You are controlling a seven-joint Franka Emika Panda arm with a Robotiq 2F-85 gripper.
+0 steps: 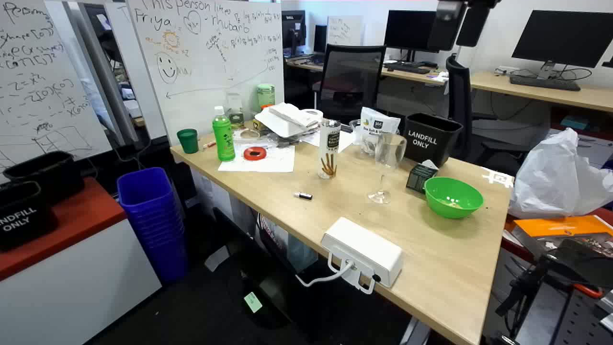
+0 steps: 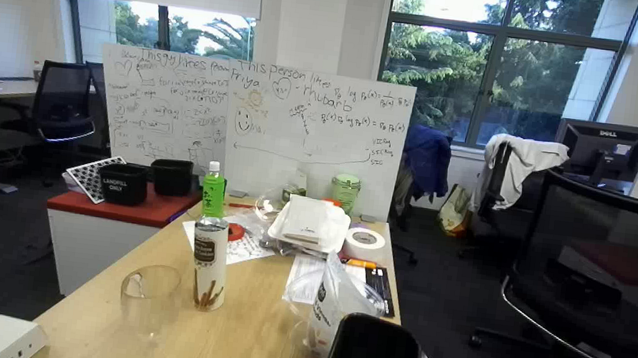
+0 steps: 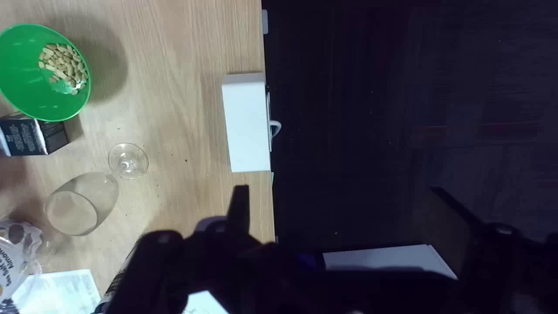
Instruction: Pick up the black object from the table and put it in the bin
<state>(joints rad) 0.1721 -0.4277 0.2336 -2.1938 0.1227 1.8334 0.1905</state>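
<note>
The black object [image 1: 304, 196] is a tiny short black piece with a whitish end. It lies on the table near the long edge in an exterior view. It does not show in the wrist view. The bin [image 1: 152, 225] is the black one marked LANDFILL ONLY on the table, at its back edge. My gripper [image 1: 458, 46] hangs high above the table at the top of that exterior view, well away from the black object. In the wrist view my gripper [image 3: 338, 189] has its fingers wide apart with nothing between them, over the table edge and dark floor.
A white power strip [image 1: 364, 249] sits at the table's edge. A wine glass [image 1: 383, 167], a tall clear bottle [image 1: 329, 148], a green bowl [image 1: 452, 197] and a small dark box [image 1: 421, 177] stand near the object. The black landfill bin [image 1: 431, 139] stands further back.
</note>
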